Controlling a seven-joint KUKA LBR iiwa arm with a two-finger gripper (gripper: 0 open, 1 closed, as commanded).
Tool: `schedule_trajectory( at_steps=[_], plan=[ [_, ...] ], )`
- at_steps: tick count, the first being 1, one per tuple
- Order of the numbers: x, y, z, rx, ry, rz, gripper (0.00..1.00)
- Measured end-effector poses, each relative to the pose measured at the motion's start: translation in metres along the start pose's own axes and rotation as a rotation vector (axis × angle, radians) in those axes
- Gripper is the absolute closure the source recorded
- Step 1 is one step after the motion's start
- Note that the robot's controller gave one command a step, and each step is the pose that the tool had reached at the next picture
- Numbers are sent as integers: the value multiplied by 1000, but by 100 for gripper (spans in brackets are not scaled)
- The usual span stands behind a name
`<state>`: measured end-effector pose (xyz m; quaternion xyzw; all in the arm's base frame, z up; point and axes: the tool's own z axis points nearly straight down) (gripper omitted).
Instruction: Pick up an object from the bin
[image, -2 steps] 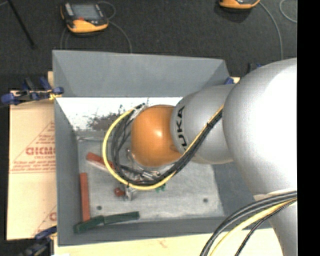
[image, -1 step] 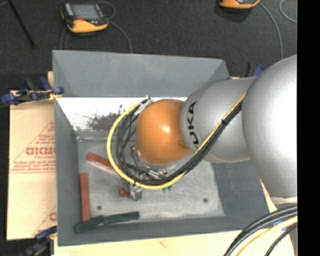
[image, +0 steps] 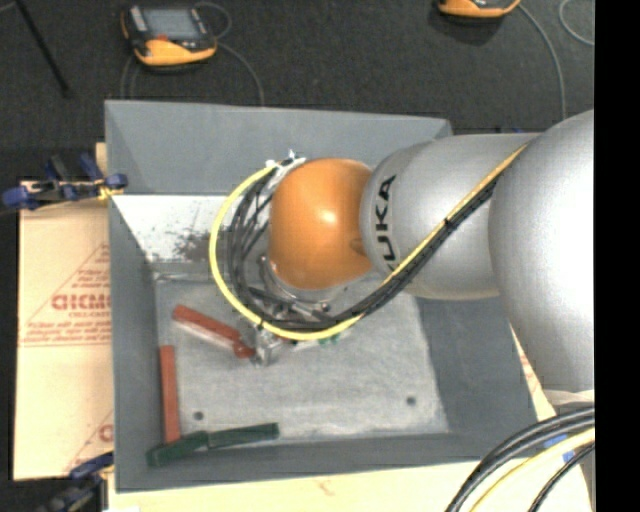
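A grey metal bin (image: 130, 330) is set on tan cardboard. The gripper (image: 262, 350) is seen low over the bin floor, left of centre, at the lower-right end of a slanted orange-red stick (image: 205, 326). How far it is spread, and whether the stick is gripped, cannot be told. A red bar (image: 169, 395) is laid by the left wall, and a dark green tool (image: 215, 441) along the near wall.

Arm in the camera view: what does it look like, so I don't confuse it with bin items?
The arm is smooth silver-grey with rounded links and black KUKA lettering. A glossy orange dome cover caps the wrist, ringed by a yellow cable and black cables. Below it sits a small grey metal hand.
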<state>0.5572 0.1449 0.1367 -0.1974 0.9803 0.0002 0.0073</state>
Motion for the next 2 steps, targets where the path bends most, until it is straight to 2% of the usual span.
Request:
schedule_trajectory(
  at_steps=[1,2],
  plan=[
    [6,2,-34,-3,20,6,100],
    [6,2,-100,-3,10,-29,100]
  ],
)
